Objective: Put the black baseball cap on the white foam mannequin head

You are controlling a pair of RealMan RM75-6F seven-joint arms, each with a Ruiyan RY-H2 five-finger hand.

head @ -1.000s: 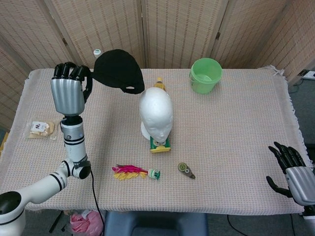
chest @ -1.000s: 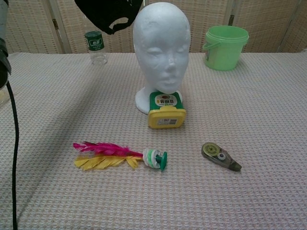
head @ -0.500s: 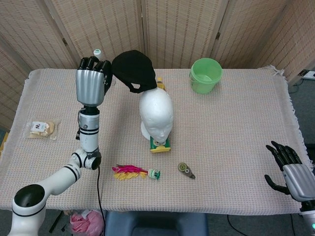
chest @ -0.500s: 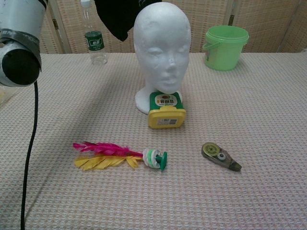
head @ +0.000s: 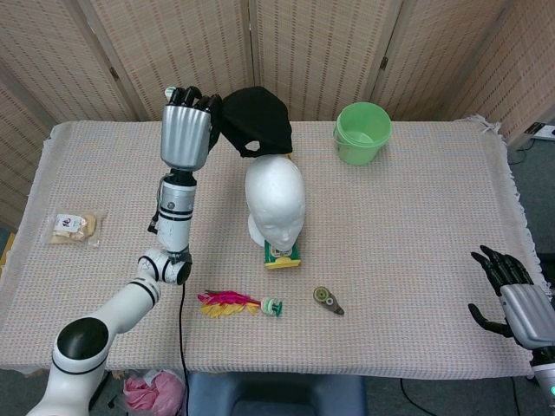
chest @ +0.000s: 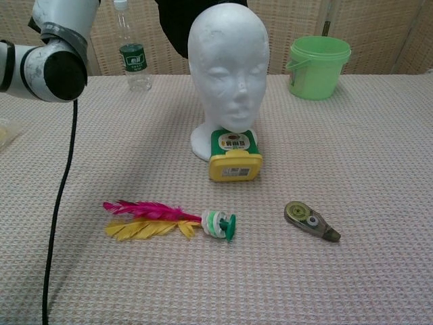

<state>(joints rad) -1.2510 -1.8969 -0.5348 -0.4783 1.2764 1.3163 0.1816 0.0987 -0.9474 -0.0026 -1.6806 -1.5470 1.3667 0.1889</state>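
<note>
My left hand (head: 187,126) is raised above the table and holds the black baseball cap (head: 257,121) by its left side. The cap hangs just above and behind the crown of the white foam mannequin head (head: 275,199), which stands upright mid-table facing me. In the chest view the cap (chest: 174,24) shows as a dark shape behind the left of the mannequin head (chest: 229,74), and only my left arm's elbow is seen there. My right hand (head: 512,296) hovers at the table's front right corner, fingers apart and holding nothing.
A yellow and green box (head: 282,255) lies at the mannequin's base. A feather shuttlecock (head: 234,304) and a correction tape dispenser (head: 328,300) lie nearer the front. A green bucket (head: 362,133) stands at the back right, a water bottle (chest: 134,57) at the back left, a snack packet (head: 73,228) at the left edge.
My left hand has carried the cap to the right, from back left of the mannequin head to just above its crown. The right hand has barely moved.
</note>
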